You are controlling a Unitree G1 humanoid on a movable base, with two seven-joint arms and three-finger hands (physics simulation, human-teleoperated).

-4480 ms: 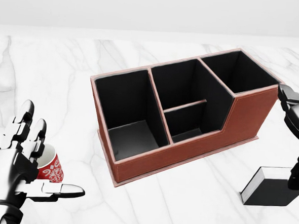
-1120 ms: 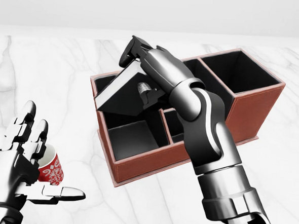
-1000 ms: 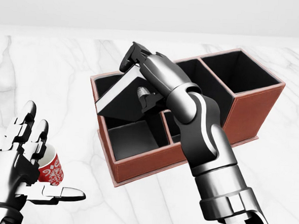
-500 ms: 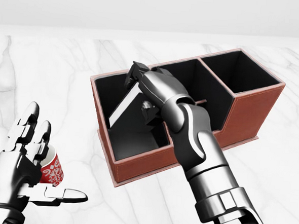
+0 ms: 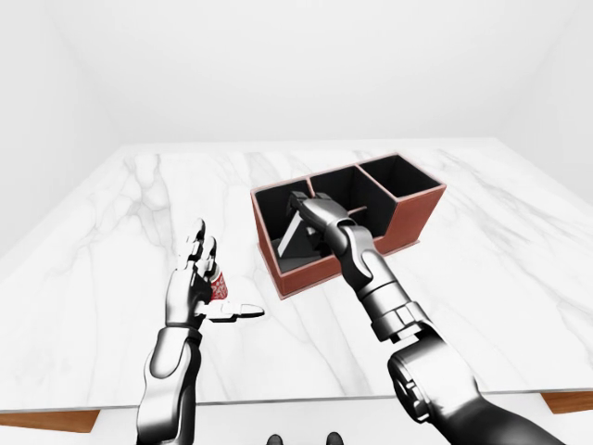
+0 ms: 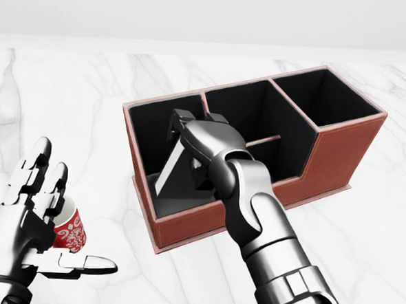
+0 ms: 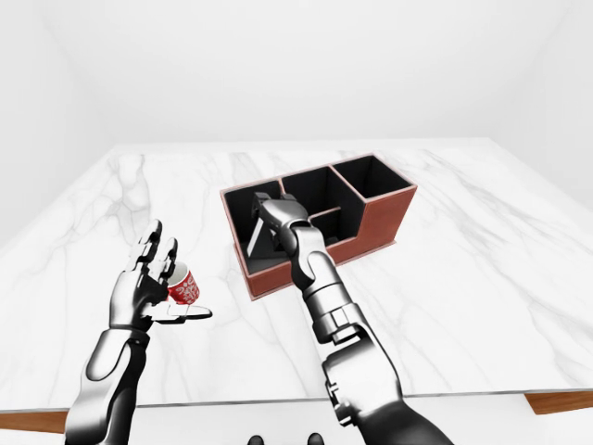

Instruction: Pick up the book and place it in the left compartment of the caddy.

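While my right hand (image 6: pixel 197 141) reaches down into the caddy (image 6: pixel 341 150), its fingers are closed round the book (image 6: pixel 171 167), which stands tilted inside the caddy's left compartment, its lower end down near the floor there. My left hand (image 6: pixel 30 217) hangs well to the left of the caddy, fingers spread and holding nothing, with a red patterned cup (image 6: pixel 69 229) just beside it on the marble table (image 6: pixel 334 256).

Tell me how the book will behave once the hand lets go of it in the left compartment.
The book leans tilted inside the caddy, so it will probably tip until a wall stops it. It holds a flat shape in the right hand, so it is likely stiff. The compartment's walls should keep it from sliding out.
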